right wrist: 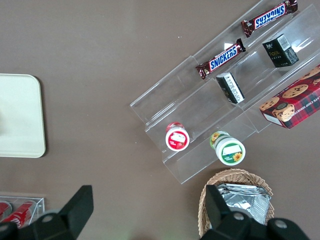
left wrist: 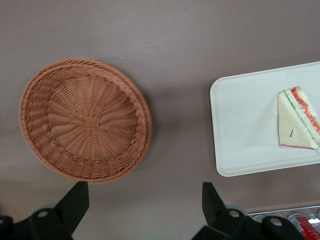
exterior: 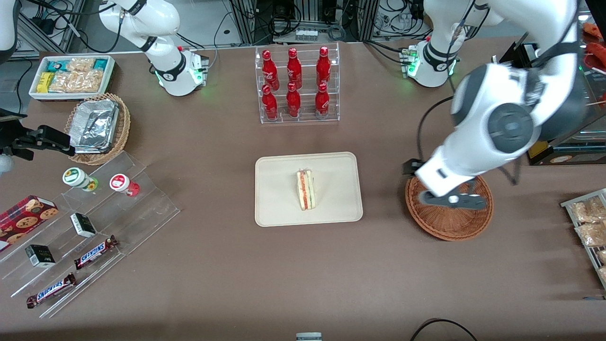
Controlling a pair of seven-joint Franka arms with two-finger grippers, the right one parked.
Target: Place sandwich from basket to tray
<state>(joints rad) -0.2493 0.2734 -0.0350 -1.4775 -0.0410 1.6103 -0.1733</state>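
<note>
The sandwich [exterior: 306, 190] [left wrist: 299, 119], a pale wedge with red and green filling on its cut edge, lies on the cream tray [exterior: 279, 208] [left wrist: 240, 115] at the table's middle. The reddish-brown wicker basket [exterior: 450, 225] [left wrist: 85, 120] stands beside the tray toward the working arm's end; nothing lies in it. My left gripper [exterior: 452, 200] [left wrist: 145, 197] hangs above the basket, open, with nothing between its black fingers [left wrist: 75, 200].
A clear rack of red bottles [exterior: 296, 85] stands farther from the front camera than the tray. A tan basket with foil trays [exterior: 97, 125], a white snack bin [exterior: 71, 76] and an acrylic stand with snack bars [exterior: 90, 237] lie toward the parked arm's end. Snack packets [exterior: 589, 222] sit at the working arm's end.
</note>
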